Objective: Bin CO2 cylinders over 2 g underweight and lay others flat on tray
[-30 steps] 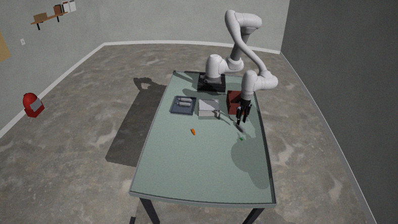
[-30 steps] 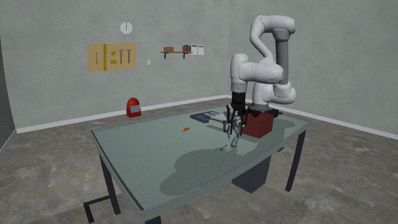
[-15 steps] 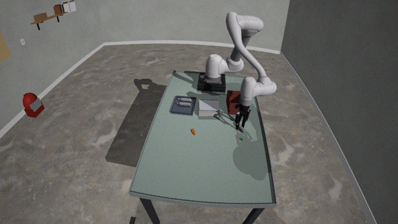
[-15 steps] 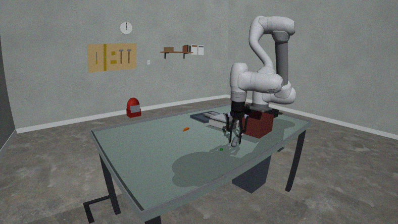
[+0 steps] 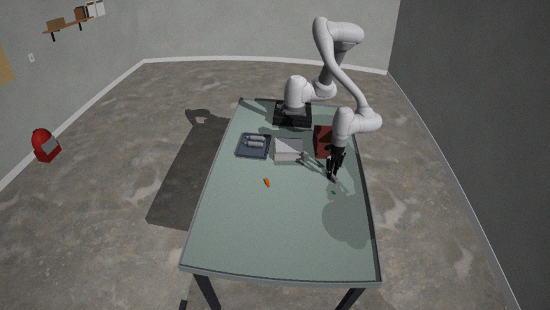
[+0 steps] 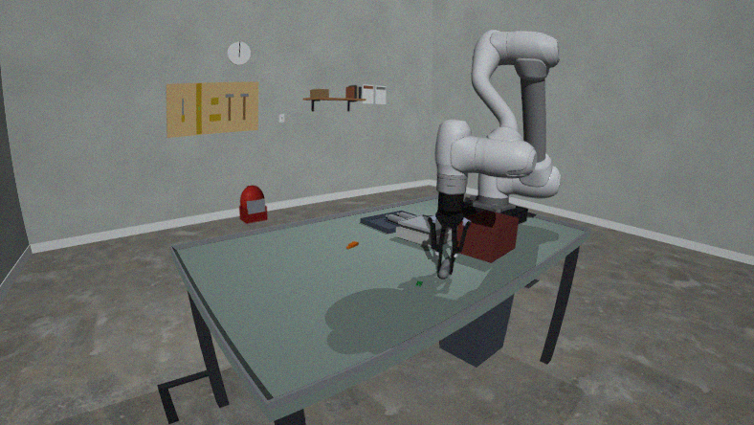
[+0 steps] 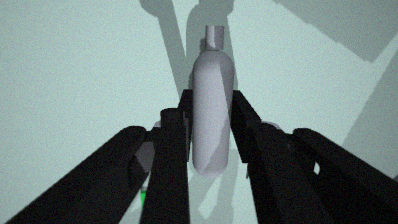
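Note:
A silver CO2 cylinder (image 7: 212, 65) (image 5: 333, 178) (image 6: 444, 270) lies on the table's right side, in front of the red scrap bin (image 5: 320, 141) (image 6: 493, 238). My gripper (image 7: 211, 105) (image 5: 332, 174) (image 6: 444, 263) reaches straight down over it, and its two black fingers press on both sides of the cylinder's body. The cylinder's neck points away from the fingers in the wrist view. Two more cylinders (image 5: 256, 137) (image 5: 254, 144) lie flat in the blue-grey tray (image 5: 250, 156) (image 6: 375, 223). The grey scale (image 5: 286, 150) (image 6: 410, 232) stands between the tray and the bin.
A small orange piece (image 5: 266, 181) (image 6: 351, 244) lies mid-table. A small green piece (image 5: 333, 192) (image 6: 418, 283) lies just in front of the gripper. The arm's black base (image 5: 291, 117) stands at the table's far end, and the right table edge (image 5: 364, 184) is close.

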Available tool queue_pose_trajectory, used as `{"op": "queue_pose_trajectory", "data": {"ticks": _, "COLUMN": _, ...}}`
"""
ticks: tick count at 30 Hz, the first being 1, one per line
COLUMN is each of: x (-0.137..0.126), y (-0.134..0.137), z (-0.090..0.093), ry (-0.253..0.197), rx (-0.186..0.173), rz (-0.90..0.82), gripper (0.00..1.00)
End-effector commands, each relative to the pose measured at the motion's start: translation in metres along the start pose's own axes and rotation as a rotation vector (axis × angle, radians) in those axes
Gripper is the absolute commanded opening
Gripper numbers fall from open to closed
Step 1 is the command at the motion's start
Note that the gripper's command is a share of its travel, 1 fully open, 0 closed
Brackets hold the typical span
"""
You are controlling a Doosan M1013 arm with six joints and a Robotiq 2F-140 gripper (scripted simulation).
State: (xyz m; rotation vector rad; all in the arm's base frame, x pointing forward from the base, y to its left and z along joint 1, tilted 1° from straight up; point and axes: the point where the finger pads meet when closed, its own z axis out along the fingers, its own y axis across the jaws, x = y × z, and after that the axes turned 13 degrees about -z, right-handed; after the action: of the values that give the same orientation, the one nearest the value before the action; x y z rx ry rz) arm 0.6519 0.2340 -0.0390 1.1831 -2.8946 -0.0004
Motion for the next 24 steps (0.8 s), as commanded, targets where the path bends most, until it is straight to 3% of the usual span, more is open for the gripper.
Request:
{"op": "queue_pose_trajectory", "data": {"ticks": 1, "x": -0.001, "y": 0.000, "z": -0.001, "ry": -0.002, "rx": 0.000, "rz": 0.000, "gripper": 0.10}}
{"op": "queue_pose_trajectory", "data": {"ticks": 9, "x": -0.001, "y": 0.000, "z": -0.004, "ry": -0.002, "rx": 0.000, "rz": 0.000, "gripper": 0.10}}
{"op": "queue_pose_trajectory", "data": {"ticks": 13, "x": -0.001, "y": 0.000, "z": -0.019, "ry": -0.002, "rx": 0.000, "rz": 0.000, "gripper": 0.10}}
{"op": "queue_pose_trajectory", "data": {"ticks": 17, "x": -0.001, "y": 0.000, "z": -0.049, "ry": -0.002, "rx": 0.000, "rz": 0.000, "gripper": 0.10}}
{"op": "queue_pose_trajectory", "data": {"ticks": 24, "x": -0.001, "y": 0.000, "z": -0.122, "ry": -0.002, "rx": 0.000, "rz": 0.000, "gripper": 0.10}}
